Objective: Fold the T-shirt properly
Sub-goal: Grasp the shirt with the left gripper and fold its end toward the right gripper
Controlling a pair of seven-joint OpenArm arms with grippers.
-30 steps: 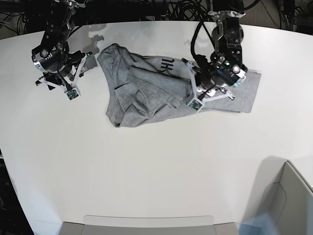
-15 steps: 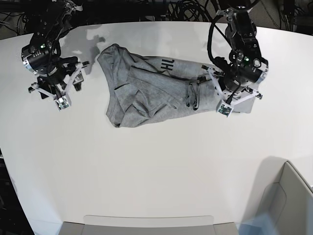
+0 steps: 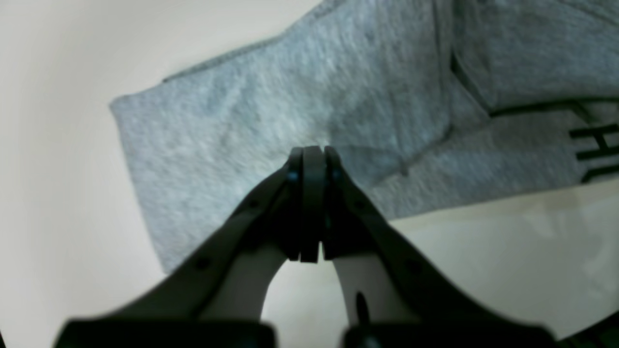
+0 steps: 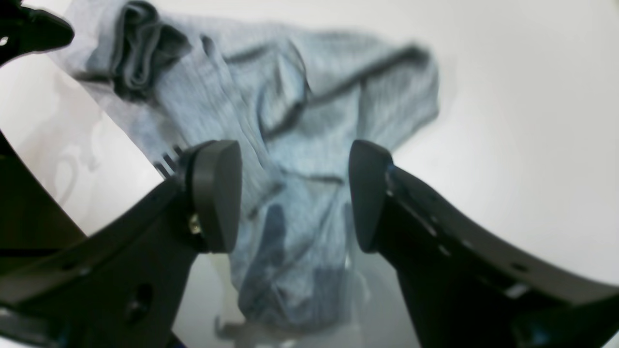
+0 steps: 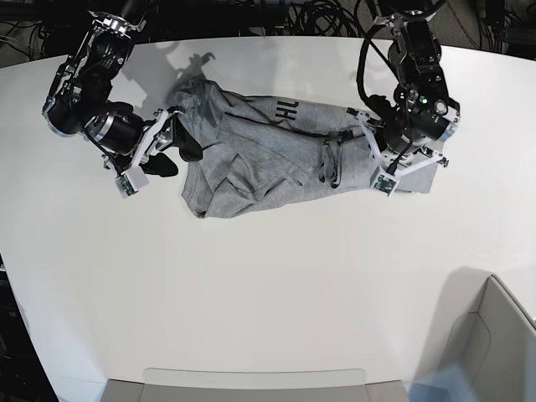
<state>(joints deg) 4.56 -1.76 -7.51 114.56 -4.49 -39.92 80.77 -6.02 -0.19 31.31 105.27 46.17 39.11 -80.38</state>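
We are bringing our wide-open, empty right gripper (image 4: 290,193) to the crumpled heather grey cotton T-shirt (image 5: 268,159), while our left gripper (image 3: 312,159), closed on nothing, is retreating over its far end; a fresh grasp is coming.

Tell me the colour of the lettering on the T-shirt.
Black, on the heather grey cotton T-shirt; clearest in the base view.

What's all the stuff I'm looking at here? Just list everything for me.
T-shirt: one, heather grey with black lettering, crumpled and part-folded at the far middle of the table.
Table: one, white, fills most of the base view.
Bin: one, pale grey, near corner beyond the table edge.
Cables: a black tangle behind the table's far edge.
Right gripper: one, black, jaws wide open, hovering over the shirt's crumpled end.
Left gripper: one, black, jaws shut together with no cloth between them, above the shirt's flatter end.
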